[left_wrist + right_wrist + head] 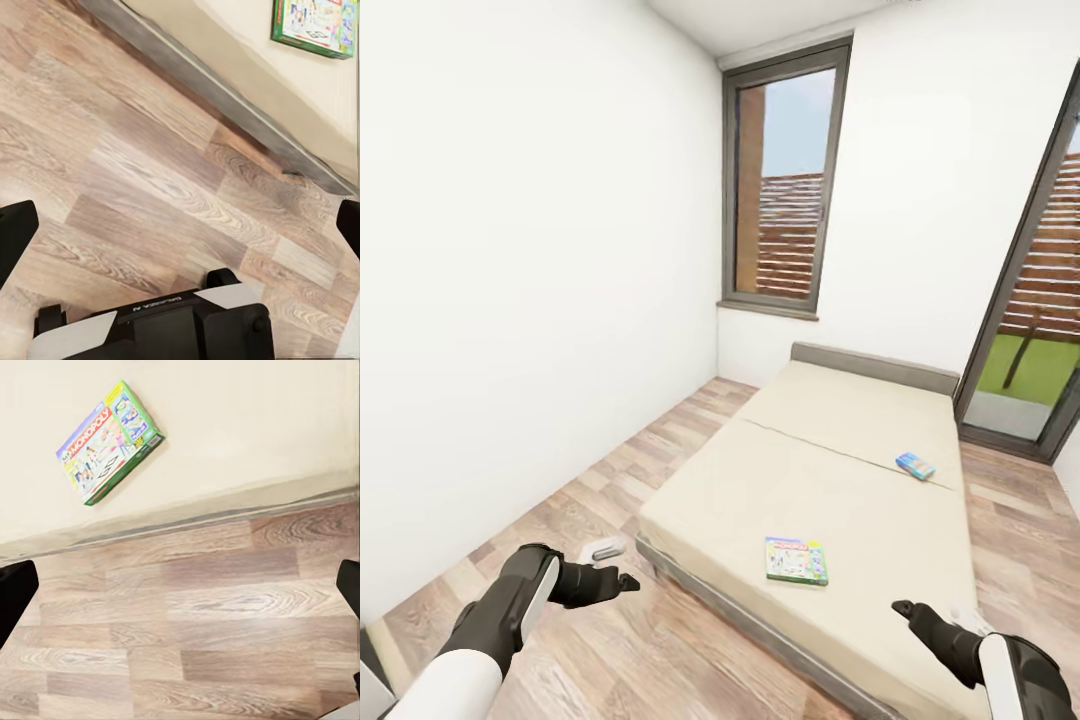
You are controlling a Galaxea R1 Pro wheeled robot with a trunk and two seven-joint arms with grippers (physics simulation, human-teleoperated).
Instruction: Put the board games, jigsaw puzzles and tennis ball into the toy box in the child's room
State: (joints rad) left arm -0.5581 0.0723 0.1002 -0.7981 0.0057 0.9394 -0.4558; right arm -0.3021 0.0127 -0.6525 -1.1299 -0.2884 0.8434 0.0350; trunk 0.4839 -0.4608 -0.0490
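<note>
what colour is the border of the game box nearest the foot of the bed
Green, around a bright printed lid on the game box; the right wrist view shows it best, lying flat on the bed.

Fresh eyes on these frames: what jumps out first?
The wide beige bed in the white room, with two bright game boxes lying on it: a green Monopoly box near the foot edge and a small blue box farther up. Both grippers, left and right, hang empty over the wood floor.
</note>
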